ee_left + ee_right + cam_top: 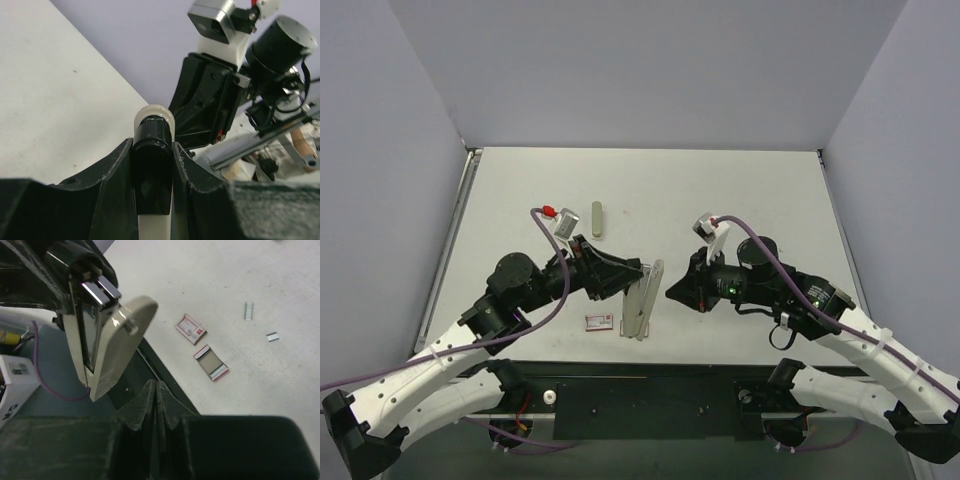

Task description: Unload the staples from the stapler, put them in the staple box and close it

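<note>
The stapler (643,300) is hinged open, its light arms spread near the table's front edge. My left gripper (636,271) is shut on it. In the left wrist view the jaws (153,150) clamp the stapler's black end (152,165), with a pale arm running below. In the right wrist view the stapler (107,340) hangs at upper left, its chrome magazine (97,292) beside the beige arm. My right gripper (670,294) is shut and empty just right of the stapler, its fingertips (156,386) pressed together. Two short staple strips (248,310) lie on the table.
A small red-and-white staple box (598,321) lies left of the stapler; it also shows in the right wrist view (190,329) beside its open sleeve (211,363). A plain beige-grey bar (597,220) lies farther back. The black front rail (650,375) runs below the table edge.
</note>
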`<state>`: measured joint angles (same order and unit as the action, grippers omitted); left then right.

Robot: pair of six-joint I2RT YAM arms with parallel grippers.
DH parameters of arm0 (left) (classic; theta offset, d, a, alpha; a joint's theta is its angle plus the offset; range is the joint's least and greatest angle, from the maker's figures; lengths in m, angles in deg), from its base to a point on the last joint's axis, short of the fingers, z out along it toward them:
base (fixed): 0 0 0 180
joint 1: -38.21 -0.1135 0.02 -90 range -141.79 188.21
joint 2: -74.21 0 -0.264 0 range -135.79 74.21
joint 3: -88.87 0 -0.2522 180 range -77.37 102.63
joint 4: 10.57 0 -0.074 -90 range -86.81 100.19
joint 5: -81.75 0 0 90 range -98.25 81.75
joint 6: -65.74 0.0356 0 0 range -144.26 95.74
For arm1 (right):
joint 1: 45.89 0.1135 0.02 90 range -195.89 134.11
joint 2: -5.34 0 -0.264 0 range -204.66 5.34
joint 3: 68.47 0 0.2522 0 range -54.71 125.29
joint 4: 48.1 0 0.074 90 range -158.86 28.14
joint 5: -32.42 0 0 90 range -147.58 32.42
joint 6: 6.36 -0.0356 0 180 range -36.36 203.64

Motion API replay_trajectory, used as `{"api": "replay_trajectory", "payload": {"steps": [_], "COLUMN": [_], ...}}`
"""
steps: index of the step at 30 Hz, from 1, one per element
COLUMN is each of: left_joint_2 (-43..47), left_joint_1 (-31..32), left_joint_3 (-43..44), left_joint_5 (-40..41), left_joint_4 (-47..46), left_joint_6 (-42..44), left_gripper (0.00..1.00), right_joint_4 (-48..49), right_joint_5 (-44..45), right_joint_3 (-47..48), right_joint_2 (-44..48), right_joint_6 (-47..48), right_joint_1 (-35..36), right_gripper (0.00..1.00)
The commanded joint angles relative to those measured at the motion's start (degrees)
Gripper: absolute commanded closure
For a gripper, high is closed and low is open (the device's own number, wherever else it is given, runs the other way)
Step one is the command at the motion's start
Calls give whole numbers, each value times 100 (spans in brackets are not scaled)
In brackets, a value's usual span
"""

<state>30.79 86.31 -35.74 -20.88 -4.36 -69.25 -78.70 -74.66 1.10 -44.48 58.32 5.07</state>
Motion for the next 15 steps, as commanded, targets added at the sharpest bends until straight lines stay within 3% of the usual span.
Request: {"api": "replay_trajectory", "payload": {"steps": [1,15], "left_joint_2": [-61,-255], "left_joint_1": [-2,16], "left_joint_3": [530,733], "left_joint_5": [-1567,-2508], "left_joint_4": [-1362,-1372], "left_joint_6": [-9,166], "left_gripper": [100,100], "right_joint_4": [-249,-514], "right_joint_5": [-1480,-2765], "right_joint_3": [413,1054], "right_joint_2": [-63,-344], "right_joint_6": [668,1381], "right_joint_1": [-51,-34], "right_gripper": [100,100]}}
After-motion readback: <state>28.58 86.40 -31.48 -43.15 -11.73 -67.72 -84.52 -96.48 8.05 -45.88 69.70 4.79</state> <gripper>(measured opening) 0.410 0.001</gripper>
